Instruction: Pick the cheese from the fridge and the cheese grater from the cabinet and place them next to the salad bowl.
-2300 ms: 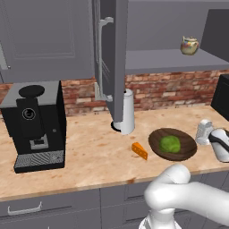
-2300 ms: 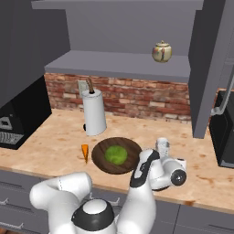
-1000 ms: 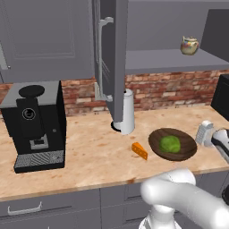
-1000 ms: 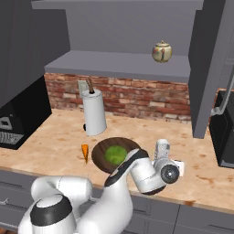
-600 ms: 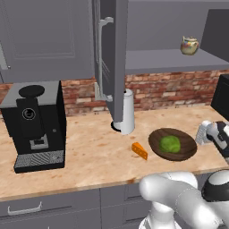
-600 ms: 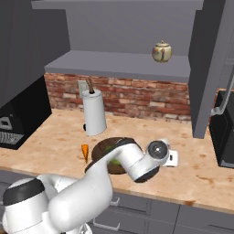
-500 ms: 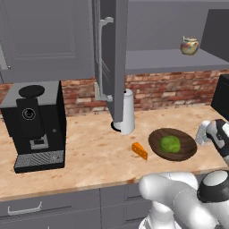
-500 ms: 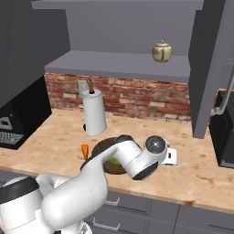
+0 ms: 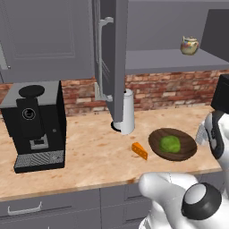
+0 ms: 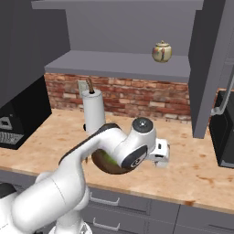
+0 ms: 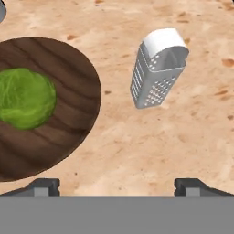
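Note:
The light-grey cheese grater [image 11: 157, 68] sits on the counter just right of the salad bowl [image 11: 41, 107], apart from its rim. The bowl is dark brown with a green leafy lump inside. My gripper [image 11: 117, 185] hovers above them, open, its fingertips [image 11: 43, 185] wide apart and empty. In the left base view the orange cheese wedge [image 9: 139, 150] lies on the counter left of the salad bowl [image 9: 172, 144]. The grater [image 9: 200, 134] peeks out from behind my arm at the bowl's right. The grey cabinet door [image 9: 109, 58] stands open.
A gold-and-cream teapot [image 9: 189, 44] stands on the open shelf. A white cylinder [image 9: 127, 112] rises behind the bowl, and a black coffee machine [image 9: 36, 120] sits at the left. A dark appliance [image 10: 226, 132] bounds the counter on the right.
The hand has drawn up and away from the grater, which stays on the counter beside the bowl. The arm has swung round in front of the bowl.

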